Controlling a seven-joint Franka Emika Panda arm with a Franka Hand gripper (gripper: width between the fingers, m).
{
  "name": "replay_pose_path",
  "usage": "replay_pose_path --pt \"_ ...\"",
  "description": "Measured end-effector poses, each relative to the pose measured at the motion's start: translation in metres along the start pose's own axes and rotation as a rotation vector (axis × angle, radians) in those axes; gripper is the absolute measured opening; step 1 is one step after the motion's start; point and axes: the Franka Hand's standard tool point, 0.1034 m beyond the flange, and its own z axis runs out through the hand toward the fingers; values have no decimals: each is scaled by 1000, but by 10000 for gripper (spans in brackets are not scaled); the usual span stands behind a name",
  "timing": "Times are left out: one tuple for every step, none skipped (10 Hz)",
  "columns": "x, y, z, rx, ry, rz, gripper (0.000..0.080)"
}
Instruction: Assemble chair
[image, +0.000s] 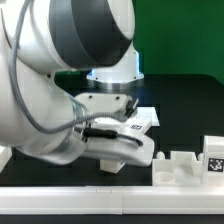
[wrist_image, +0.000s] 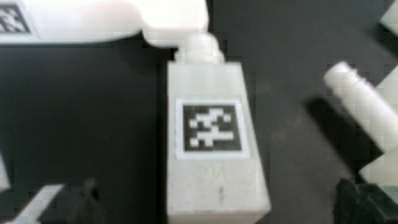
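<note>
While the hand (wrist_image: 217, 204) is poised low over the black surface (wrist_image: 89, 110), its two dark fingers (wrist_image: 71, 202) are seen spread wide apart, and nothing is clasped by them. Between the fingers, without being touched by either, the near end of a long white block (wrist_image: 214, 90) of the chair kit is found; it lies flat, and a black-and-white square tag (wrist_image: 214, 130) is carried on its upper face. At its far end a short peg (wrist_image: 201, 45) is seen, which meets a further white piece (wrist_image: 107, 20) at the edge of the wrist view. A slanted white part (wrist_image: 365, 115) is laid beside the block, apart from it. In the exterior view most of the scene is covered by the arm (image: 70, 60); at that view's right a notched blocky piece (image: 176, 166) and a tagged part (image: 213, 158) are set just beside each other on the surface.
</note>
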Motion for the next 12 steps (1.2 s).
replay_pose_path --pt "0 -1 7 -2 3 5 649" --pt "1 -1 10 -2 3 5 649" --pt "5 -3 10 2 25 12 649" --pt "5 -2 10 3 25 13 649" --pt "6 -1 10 3 26 14 513" --pt "6 -1 10 4 26 14 513" --pt "6 -1 10 4 26 14 375" --pt "6 -1 9 4 26 14 283" --pt "5 -1 8 5 27 12 284" --pt "3 -3 3 7 36 8 284" --pt "-1 -7 -6 11 57 3 284" --pt "-14 -8 -18 16 42 -3 284"
